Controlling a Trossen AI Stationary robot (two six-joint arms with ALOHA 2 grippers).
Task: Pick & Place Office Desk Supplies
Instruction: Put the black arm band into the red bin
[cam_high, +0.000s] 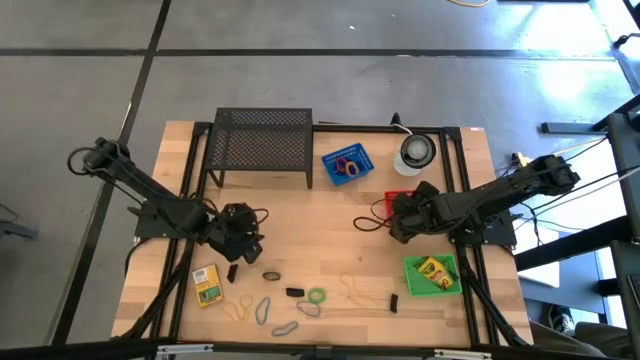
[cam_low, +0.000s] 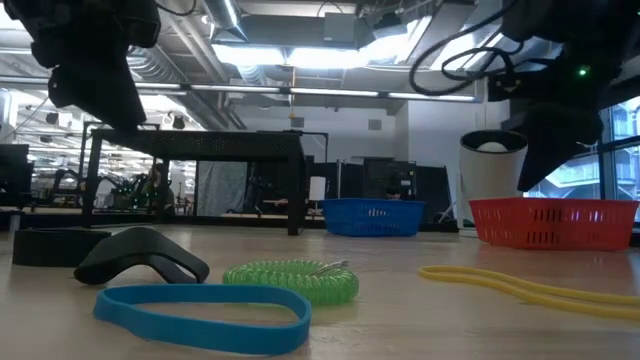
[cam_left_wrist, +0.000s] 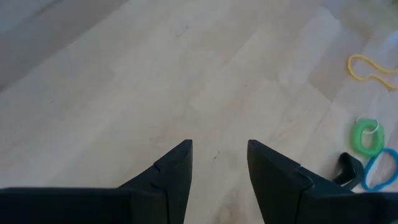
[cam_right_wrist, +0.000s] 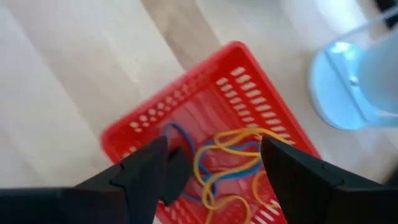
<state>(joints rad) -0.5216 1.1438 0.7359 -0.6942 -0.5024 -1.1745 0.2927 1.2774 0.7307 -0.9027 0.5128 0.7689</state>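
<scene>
Right pincer (cam_right_wrist: 211, 165) wide open, empty, over red basket (cam_right_wrist: 249, 81); rubber bands (cam_right_wrist: 227, 158) in basket beneath it. Left pincer (cam_left_wrist: 219, 163) open, empty, above bare table (cam_left_wrist: 155, 74); green band (cam_left_wrist: 365, 134) off to side.

Both arms are matte black, jointed and blocky, with looping black cables at the wrists, the left gripper (cam_left_wrist: 219, 167) and right gripper (cam_right_wrist: 214, 163) each ending in two flat, wedge-shaped dark fingers.

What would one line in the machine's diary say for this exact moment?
right gripper: open above red basket of rubber bands | left gripper: open over bare table | loose bands remain at front
</scene>
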